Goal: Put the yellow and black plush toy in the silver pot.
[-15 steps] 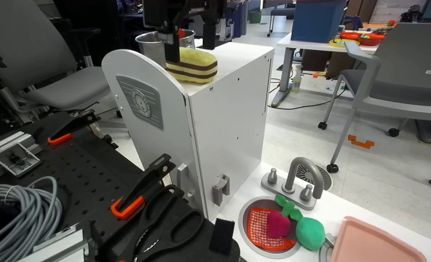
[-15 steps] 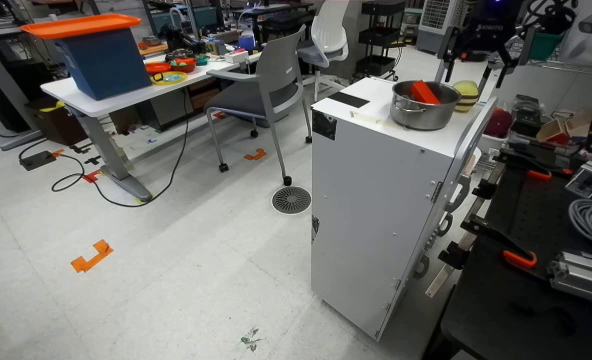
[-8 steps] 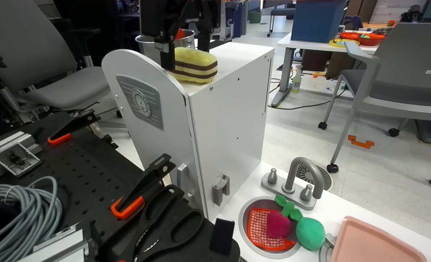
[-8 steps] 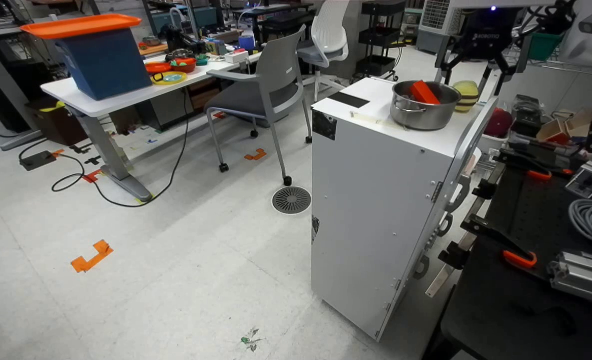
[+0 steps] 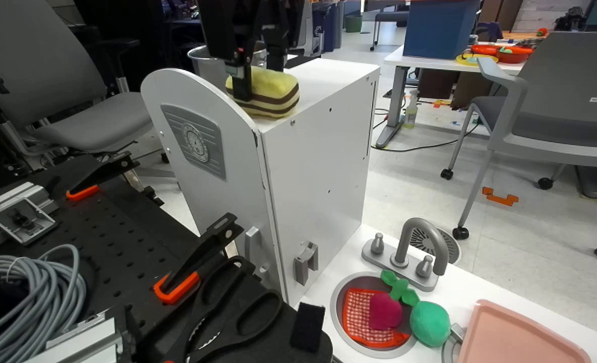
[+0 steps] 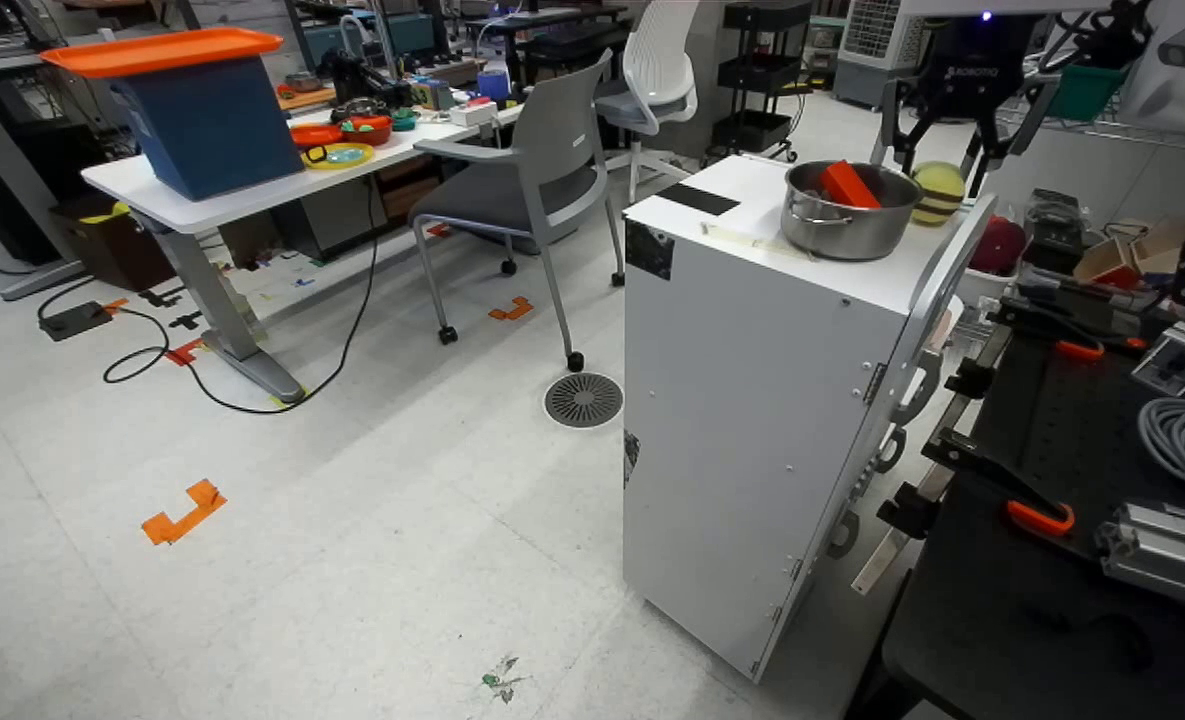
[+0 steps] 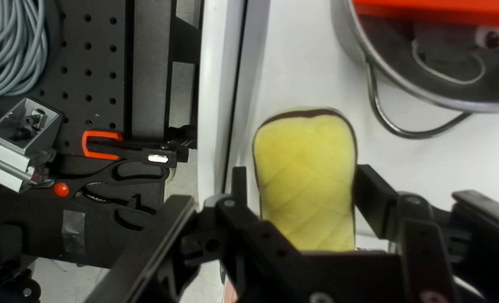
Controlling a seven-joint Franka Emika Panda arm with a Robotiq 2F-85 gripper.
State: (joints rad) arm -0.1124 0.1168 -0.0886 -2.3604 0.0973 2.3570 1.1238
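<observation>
The yellow plush toy with dark bands (image 5: 273, 85) rests on top of the white cabinet; it also shows in an exterior view (image 6: 940, 190) and the wrist view (image 7: 308, 176). My gripper (image 7: 300, 179) is lowered over it, one finger on each side. In the wrist view the right finger touches the toy, while a narrow gap shows between the left finger and the toy. The gripper (image 5: 259, 75) also shows in both exterior views (image 6: 942, 168). The silver pot (image 6: 842, 235) stands beside the toy with a red block (image 6: 849, 185) inside; its rim (image 7: 413, 89) shows at upper right.
The cabinet's raised curved panel (image 5: 177, 91) stands close beside the toy and the left finger. A pot handle loop (image 7: 413, 134) sticks out toward the toy. A black table (image 7: 85, 84) with clamps, scissors and cable lies beyond the panel. A toy sink (image 5: 336, 302) is lower down.
My gripper has come down around the toy and its fingers have drawn closer together. The toy has shifted slightly and turned a little. The pot has not moved.
</observation>
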